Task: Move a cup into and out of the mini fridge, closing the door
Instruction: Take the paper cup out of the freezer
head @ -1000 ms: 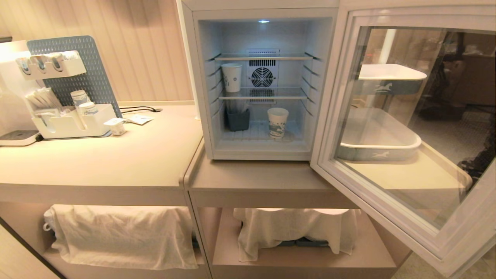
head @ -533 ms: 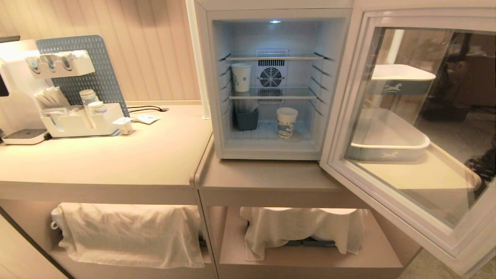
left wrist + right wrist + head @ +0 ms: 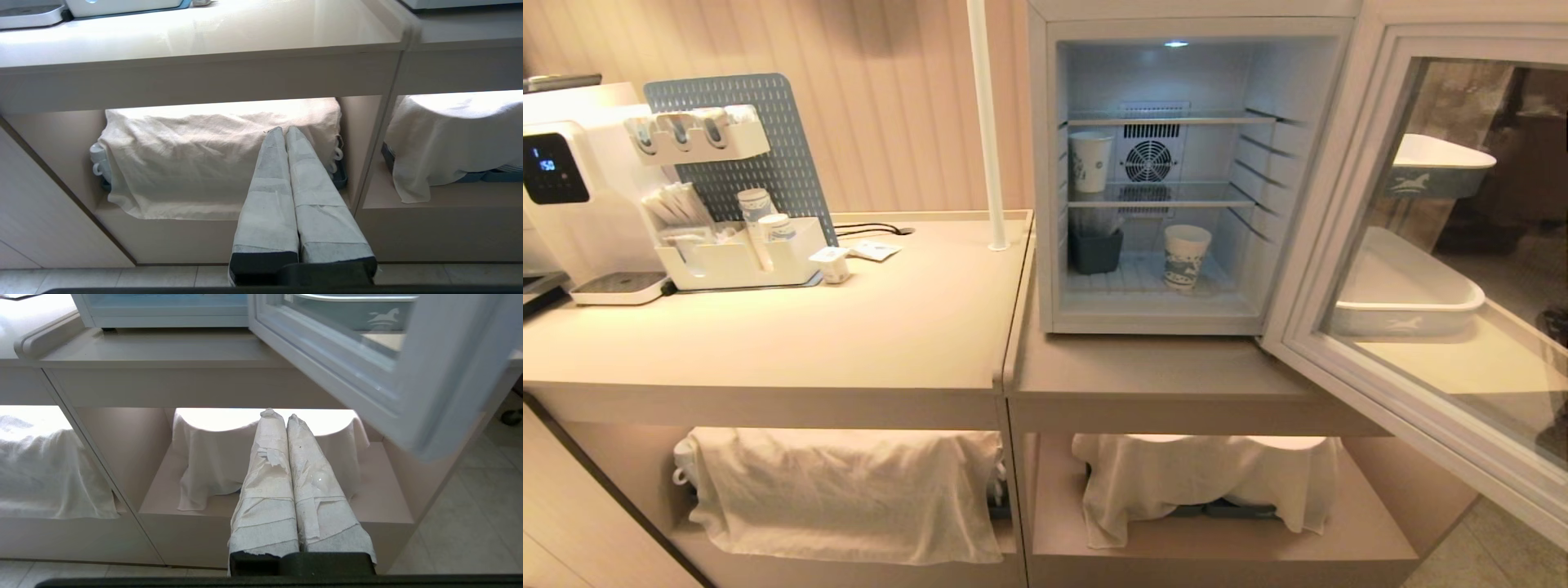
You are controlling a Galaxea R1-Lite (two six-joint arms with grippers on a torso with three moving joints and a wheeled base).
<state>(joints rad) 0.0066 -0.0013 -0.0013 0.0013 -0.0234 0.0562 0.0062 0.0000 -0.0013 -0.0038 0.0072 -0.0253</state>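
- Pale ribbed wall behind a long beige counter (image 3: 849,327) built in two sections; open shelves below hold items under white cloths (image 3: 849,490).
- Mini fridge (image 3: 1045,163) stands on the lower right section, interior lit, round fan at the back.
- Door (image 3: 1347,343) swung wide open to the right; its far edge is cut off by the frame. White trays show through the glass.
- Water dispenser (image 3: 556,188) and a white organizer (image 3: 735,261) with a blue pegboard sit at the counter's left; contents too small to sort out.
- Cup (image 3: 1089,162) upright on the fridge's middle wire shelf, left side. A second, blue-patterned cup (image 3: 1184,257) stands on the fridge floor, near a dark bin (image 3: 1094,249).
- Head view shows neither arm. Wrist views alone show them, both low in front of the under-counter shelves.
- Left gripper (image 3: 284,130): wrapped fingers pressed together, nothing between them, pointing at the left cloth.
- Right gripper (image 3: 280,415): fingers likewise pressed together and empty, below the open door, facing the right cloth (image 3: 204,473).
- Cup is not visible from either wrist view.
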